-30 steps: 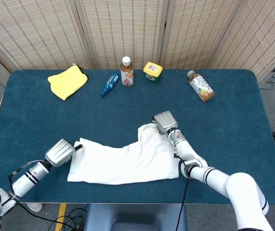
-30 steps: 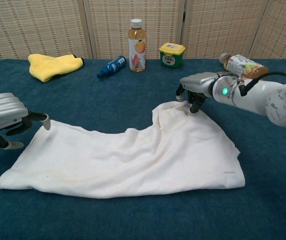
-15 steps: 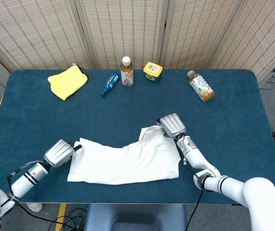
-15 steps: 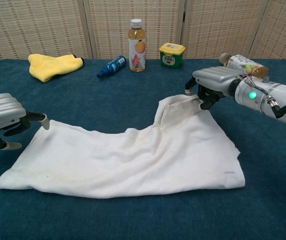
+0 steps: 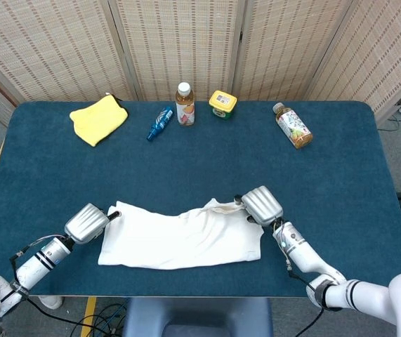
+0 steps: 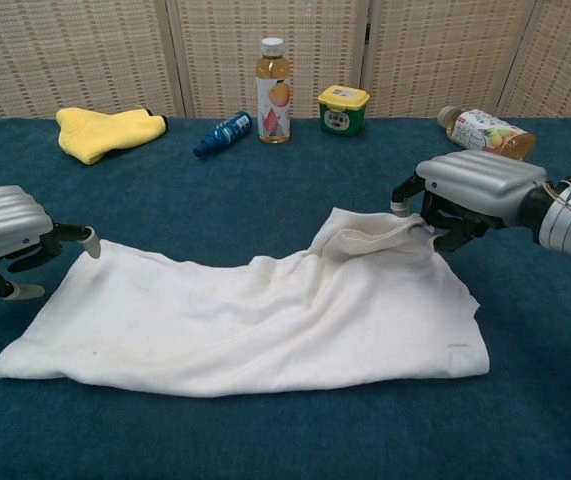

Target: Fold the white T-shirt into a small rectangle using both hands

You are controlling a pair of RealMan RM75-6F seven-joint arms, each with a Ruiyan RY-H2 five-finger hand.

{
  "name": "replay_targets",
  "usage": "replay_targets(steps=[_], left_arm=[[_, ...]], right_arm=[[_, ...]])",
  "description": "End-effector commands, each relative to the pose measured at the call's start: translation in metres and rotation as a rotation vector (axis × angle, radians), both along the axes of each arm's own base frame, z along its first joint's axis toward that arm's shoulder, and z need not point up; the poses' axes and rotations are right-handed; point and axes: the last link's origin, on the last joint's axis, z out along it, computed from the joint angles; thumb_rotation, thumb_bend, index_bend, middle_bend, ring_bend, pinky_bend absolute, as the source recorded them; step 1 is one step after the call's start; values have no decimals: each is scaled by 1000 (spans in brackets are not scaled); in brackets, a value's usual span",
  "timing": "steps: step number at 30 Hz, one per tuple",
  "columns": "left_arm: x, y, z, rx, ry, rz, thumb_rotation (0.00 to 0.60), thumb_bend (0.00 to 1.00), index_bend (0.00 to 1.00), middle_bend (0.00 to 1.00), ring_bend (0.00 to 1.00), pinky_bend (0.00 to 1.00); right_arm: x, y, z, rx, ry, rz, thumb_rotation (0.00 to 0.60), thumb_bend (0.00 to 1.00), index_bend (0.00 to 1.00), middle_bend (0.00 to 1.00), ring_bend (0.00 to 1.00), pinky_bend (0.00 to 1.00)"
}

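The white T-shirt [image 5: 179, 235] lies crumpled and spread wide near the front edge of the blue table [image 5: 340, 182]. My left hand [image 5: 88, 222] sits at the shirt's far left corner with its fingers open; in the chest view the left hand [image 6: 5, 238] has its fingertips [image 6: 87, 238] at that corner. My right hand [image 5: 262, 205] holds the far right corner, lifted a little off the table. In the chest view the right hand [image 6: 475, 190] grips a raised fold of the T-shirt [image 6: 255, 320], which curls over toward the front.
Along the table's back stand a yellow cloth [image 5: 98, 118], a lying blue bottle [image 5: 160, 123], an upright juice bottle [image 5: 185, 104], a small green-and-yellow tub [image 5: 222, 103] and a lying drink bottle [image 5: 292, 126]. Woven screens close off the rear.
My right hand has drawn the shirt's far right corner toward the front edge and to the right, narrowing the cloth there. The left hand has stayed put.
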Motion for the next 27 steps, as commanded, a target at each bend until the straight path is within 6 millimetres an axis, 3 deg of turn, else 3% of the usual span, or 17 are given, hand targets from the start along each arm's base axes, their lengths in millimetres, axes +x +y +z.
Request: replay_targets(steps=[1,10,14,17,23,27], left_arm=[[0,0,0,0,0,2,600,257,322,836,765,841],[0,0,-1,0,1,4,600,257,310,836,765,841],[0,1,0,2,0,4,600,257,292,836,766,841],[0,1,1,2,2,6,600,257,281,836,765,841],[-1,1,1,2,4,8,600,257,266,836,765,841],[-1,1,2,4,5,4,600,257,264,836,765,841]], right_arm=[[-6,14,3,13,7,14,600,538,535,943,977,1000],[-21,40,-5,87,139,62,600,538,520,939,972,1000],[-21,44,-4,105,164,56,600,488,254,917,958,1000],[-21,47,-4,114,179,55,600,451,132,915,956,1000],[-17,53,4,119,174,47,600,421,62,915,956,1000],[-9,50,22,65,132,54,600,421,61,915,955,1000]])
